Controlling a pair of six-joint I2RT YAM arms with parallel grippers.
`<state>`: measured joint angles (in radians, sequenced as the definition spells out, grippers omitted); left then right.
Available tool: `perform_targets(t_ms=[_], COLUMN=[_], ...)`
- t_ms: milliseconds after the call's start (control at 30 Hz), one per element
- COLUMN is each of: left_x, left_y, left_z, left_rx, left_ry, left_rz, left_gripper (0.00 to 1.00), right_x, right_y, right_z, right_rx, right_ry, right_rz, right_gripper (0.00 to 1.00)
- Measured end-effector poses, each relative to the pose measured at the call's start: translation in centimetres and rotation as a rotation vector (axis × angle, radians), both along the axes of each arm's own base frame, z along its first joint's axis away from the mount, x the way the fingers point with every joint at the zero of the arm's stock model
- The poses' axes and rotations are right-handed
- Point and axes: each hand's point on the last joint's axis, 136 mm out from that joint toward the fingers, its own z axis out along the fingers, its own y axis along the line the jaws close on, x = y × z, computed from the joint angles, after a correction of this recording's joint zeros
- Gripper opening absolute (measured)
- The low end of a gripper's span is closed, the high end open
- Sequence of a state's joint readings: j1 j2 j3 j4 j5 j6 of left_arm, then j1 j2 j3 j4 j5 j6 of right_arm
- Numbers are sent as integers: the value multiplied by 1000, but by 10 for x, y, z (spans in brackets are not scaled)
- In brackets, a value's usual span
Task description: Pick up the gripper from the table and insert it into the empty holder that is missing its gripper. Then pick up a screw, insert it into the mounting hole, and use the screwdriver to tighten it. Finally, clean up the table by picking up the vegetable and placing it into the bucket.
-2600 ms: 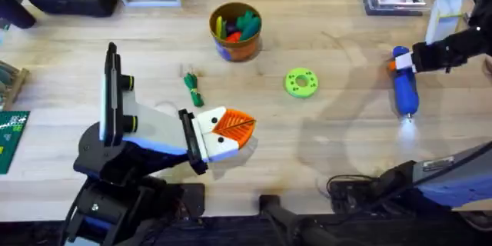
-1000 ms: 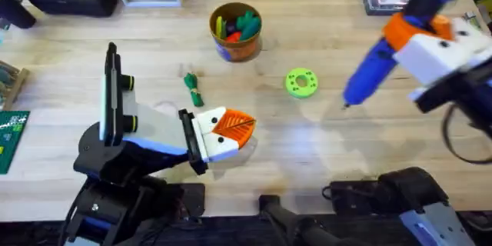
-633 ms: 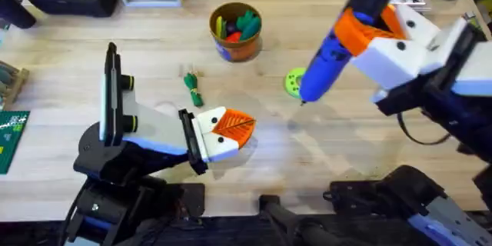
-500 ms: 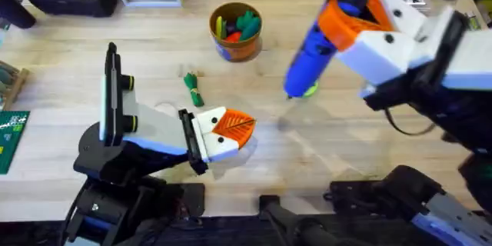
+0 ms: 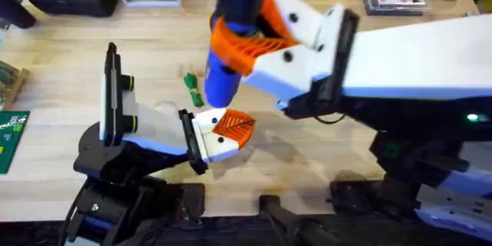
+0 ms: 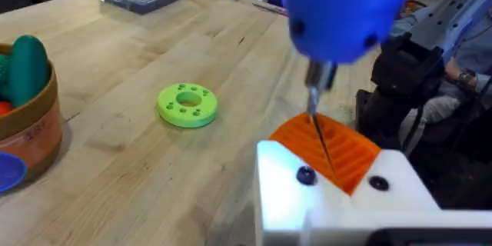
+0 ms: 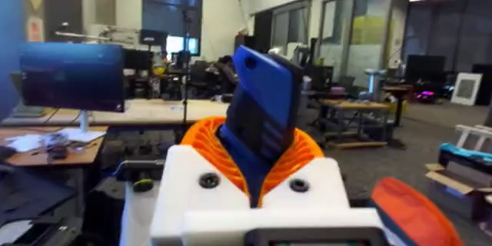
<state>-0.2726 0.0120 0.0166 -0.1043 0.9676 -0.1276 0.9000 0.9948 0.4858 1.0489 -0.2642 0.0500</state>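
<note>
Wooden table point(image 5: 61, 61); right gripper point(image 5: 257, 34) clamped around screwdriver point(image 5: 231, 38), left gripper point(image 5: 223, 132) state unclear.

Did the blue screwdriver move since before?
Yes. The screwdriver travelled leftward from the table's right side, passing the green disc, and now hangs above the orange gripper, held by the right gripper.

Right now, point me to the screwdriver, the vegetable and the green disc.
screwdriver point(image 5: 231, 38), overhead view, on its blue body above the orange pads.
vegetable point(image 5: 192, 90), overhead view, on its green body left of the screwdriver's lower end.
green disc point(image 6: 187, 104), left wrist view, on the ring's top face beside its centre hole.
</note>
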Motion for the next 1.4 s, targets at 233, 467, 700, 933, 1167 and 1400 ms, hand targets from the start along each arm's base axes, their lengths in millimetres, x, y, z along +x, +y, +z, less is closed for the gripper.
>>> perform_targets(t_ms=[233,467,700,933,1167,1400], left_x=[0,0,0,0,0,0], left_y=[0,0,0,0,0,0], left_z=[0,0,0,0,0,0], left_rx=[0,0,0,0,0,0], left_ry=[0,0,0,1,1,1], left_rz=[0,0,0,0,0,0], left_gripper=[14,14,14,14,14,14], right_x=[-2,-2,-4,-1,0,0], right_y=[11,12,14,19,20,20], right_z=[-11,-13,-15,-27,-28,-30], right_rx=[-28,-37,-41,-80,-83,-89], right_ry=[14,21,24,54,58,63], right_rz=[24,26,36,37,33,33], right_gripper=[25,25,25,25,25,25])
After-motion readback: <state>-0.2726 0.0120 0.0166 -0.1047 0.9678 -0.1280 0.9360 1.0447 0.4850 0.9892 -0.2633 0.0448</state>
